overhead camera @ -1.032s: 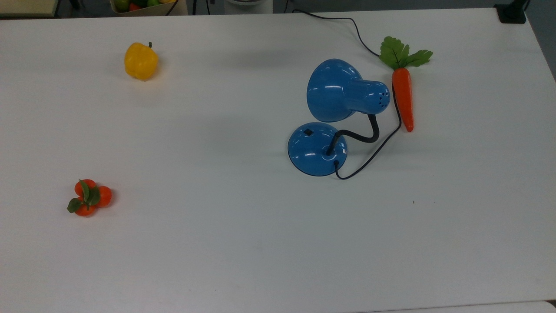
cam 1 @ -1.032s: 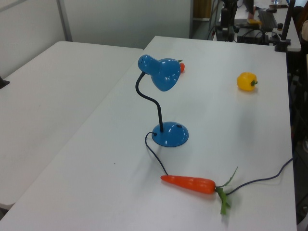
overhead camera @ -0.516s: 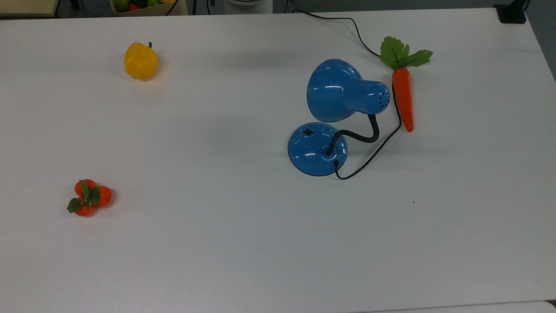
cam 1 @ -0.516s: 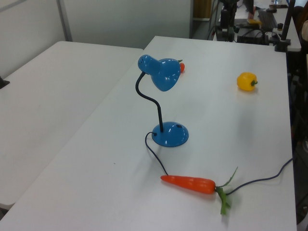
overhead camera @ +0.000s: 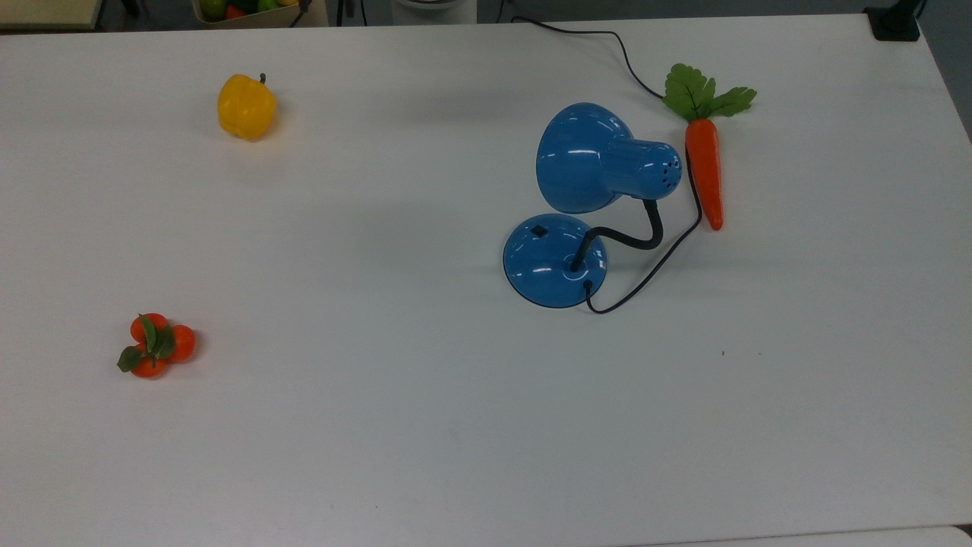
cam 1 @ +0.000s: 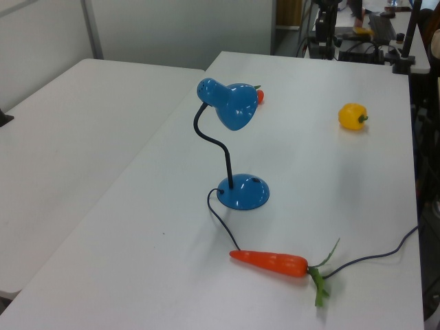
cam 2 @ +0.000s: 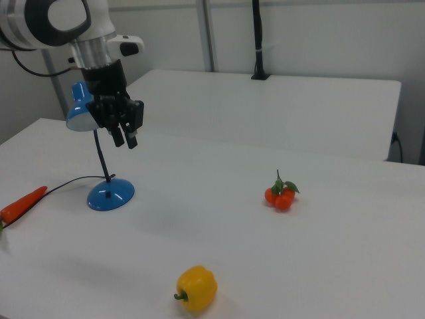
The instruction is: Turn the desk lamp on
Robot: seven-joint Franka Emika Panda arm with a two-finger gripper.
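Nothing on the counter (overhead camera: 425,425) has shifted since the earlier frames: lamp, carrot, pepper and tomatoes all lie where they were. In the right view the end effector (cam 2: 125,137) hangs in the air above the counter, pointing down, its two dark fingers (cam 2: 132,139) a small gap apart with nothing between them, touching nothing. From that angle it shows in front of the desk lamp (cam 2: 99,159), overlapping the shade and the upper neck, well above the round base.

In the top view the desk lamp (overhead camera: 581,201) stands on the top view's right half of the counter, its bell-shaped shade tipped toward the top view's left. A small black square switch (overhead camera: 538,229) sits on the domed blue base. Its thin black cord (overhead camera: 645,277) loops out from the base and runs up past the carrot (overhead camera: 705,167), which lies just beside the shade on the top view's right, leaves toward the far edge.

A yellow pepper (overhead camera: 245,106) lies well apart toward the top view's upper left, and a cluster of tomatoes (overhead camera: 155,346) lies near the top view's lower left.
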